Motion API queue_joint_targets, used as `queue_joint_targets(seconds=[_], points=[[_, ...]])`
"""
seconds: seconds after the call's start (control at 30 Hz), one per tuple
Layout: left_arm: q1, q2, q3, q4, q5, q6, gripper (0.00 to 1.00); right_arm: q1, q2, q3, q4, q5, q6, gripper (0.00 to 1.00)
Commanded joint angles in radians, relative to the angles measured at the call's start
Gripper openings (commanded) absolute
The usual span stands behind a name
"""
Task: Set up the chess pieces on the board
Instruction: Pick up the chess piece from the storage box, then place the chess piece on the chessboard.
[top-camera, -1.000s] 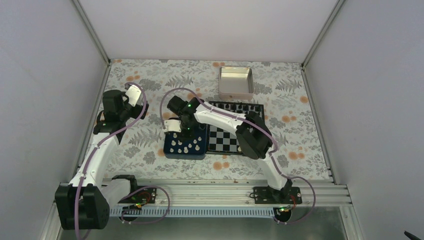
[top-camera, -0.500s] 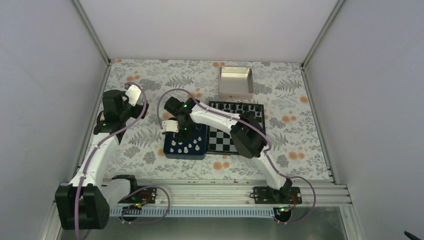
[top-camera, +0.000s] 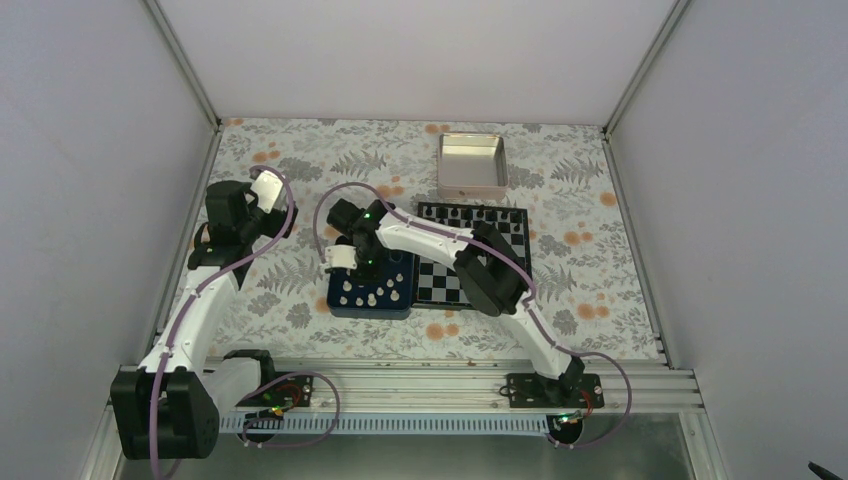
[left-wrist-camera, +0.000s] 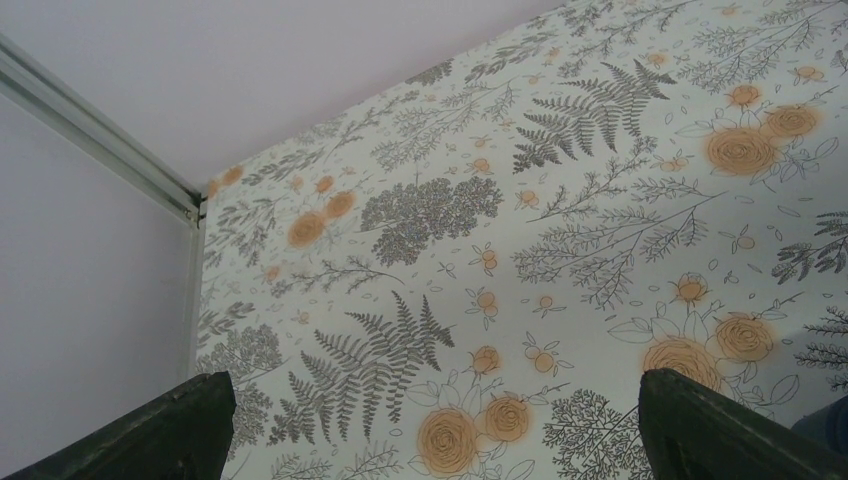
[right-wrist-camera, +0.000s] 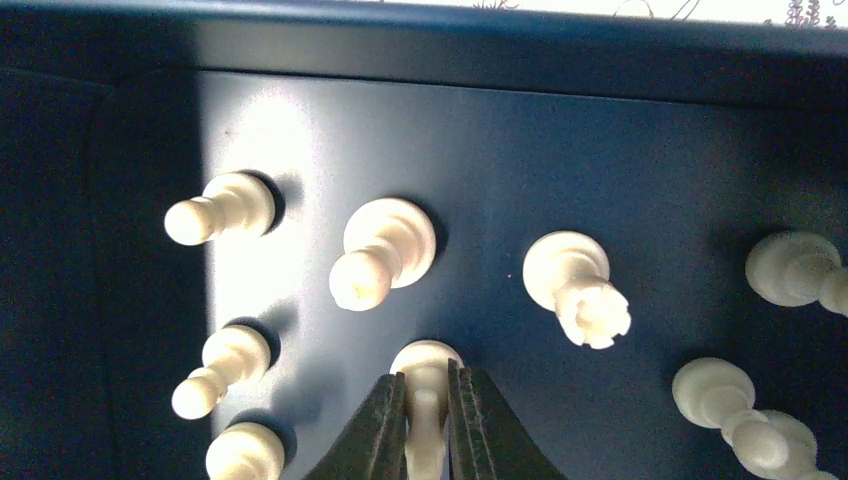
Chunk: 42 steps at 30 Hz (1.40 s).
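Over the last second the right arm's elbow swung left, and the right gripper moved slightly down in the dark blue square tray. The left arm had not moved, and the left gripper was raised well to the left.

The tray held the tiny cream chess pieces. The small black-and-white chequered board lay touching its right side, with tiny black pieces along its far rows. The silver metal tin stood beyond the board.

From above, the right jaws were hidden. The right wrist camera showed the right gripper clamped on one upright cream piece on the tray floor, with other pieces around it. The left wrist camera showed the floral tablecloth and the pale walls, with the left gripper spread wide apart.
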Motion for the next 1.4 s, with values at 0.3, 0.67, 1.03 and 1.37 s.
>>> queue_joint_targets(seconds=[0.3,0.67,1.03,1.37], points=[[0.006,-0.012,-0.009,0.017,0.005,-0.013,1.00,-0.013,-0.166,-0.028,-0.022,0.030,0.006,0.04],[0.005,-0.015,-0.003,0.013,0.000,-0.017,1.00,-0.225,-0.609,-0.389,-0.012,0.037,0.009,0.04],[0.005,0.001,0.004,0.010,0.003,-0.022,1.00,-0.377,-0.860,-0.765,0.075,0.004,-0.021,0.04],[0.005,0.011,-0.010,0.016,-0.014,-0.020,1.00,-0.245,-0.711,-0.749,0.108,0.010,0.000,0.04]])
